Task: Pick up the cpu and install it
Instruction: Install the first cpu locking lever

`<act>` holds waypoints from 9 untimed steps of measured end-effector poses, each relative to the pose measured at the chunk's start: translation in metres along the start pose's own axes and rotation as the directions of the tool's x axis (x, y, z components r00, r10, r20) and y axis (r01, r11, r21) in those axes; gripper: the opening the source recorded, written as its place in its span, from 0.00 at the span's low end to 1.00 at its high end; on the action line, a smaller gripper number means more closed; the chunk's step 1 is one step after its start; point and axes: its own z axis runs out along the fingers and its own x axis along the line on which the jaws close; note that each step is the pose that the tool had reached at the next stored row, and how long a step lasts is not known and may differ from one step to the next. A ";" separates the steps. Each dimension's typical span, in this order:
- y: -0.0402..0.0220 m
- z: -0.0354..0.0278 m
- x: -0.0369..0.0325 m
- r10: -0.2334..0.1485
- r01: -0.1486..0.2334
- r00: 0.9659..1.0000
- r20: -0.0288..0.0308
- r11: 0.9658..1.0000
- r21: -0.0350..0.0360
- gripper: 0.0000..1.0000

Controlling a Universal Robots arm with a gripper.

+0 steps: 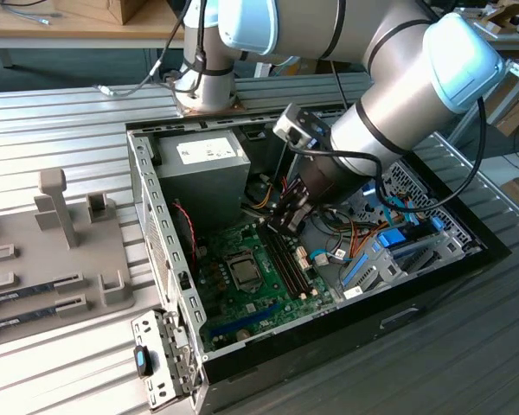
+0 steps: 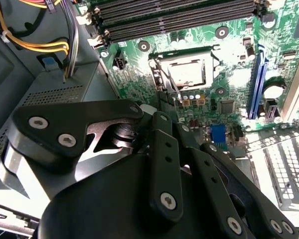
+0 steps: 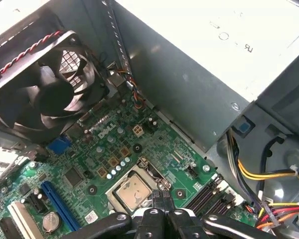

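The cpu is a pale square chip lying flat inside the socket frame on the green motherboard. It also shows in the second wrist view as the pale cpu and in the exterior view as a grey cpu. My gripper hangs a little above the board, beside the socket on the side of the memory slots. In both wrist views the gripper has its thin black fingers pressed together with nothing between them, the tips close to the socket's edge.
The open computer case holds a grey power supply, a black fan, memory slots and loose yellow and orange cables. A grey fixture with memory sticks lies at the exterior view's left.
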 end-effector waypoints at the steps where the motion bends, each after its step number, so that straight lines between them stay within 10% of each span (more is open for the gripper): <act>1: 0.0002 0.0010 0.0004 0.000 0.000 1.000 0.000 1.000 0.000 0.11; 9: -0.0022 0.0070 0.0001 0.000 0.000 1.000 -0.001 1.000 0.001 0.11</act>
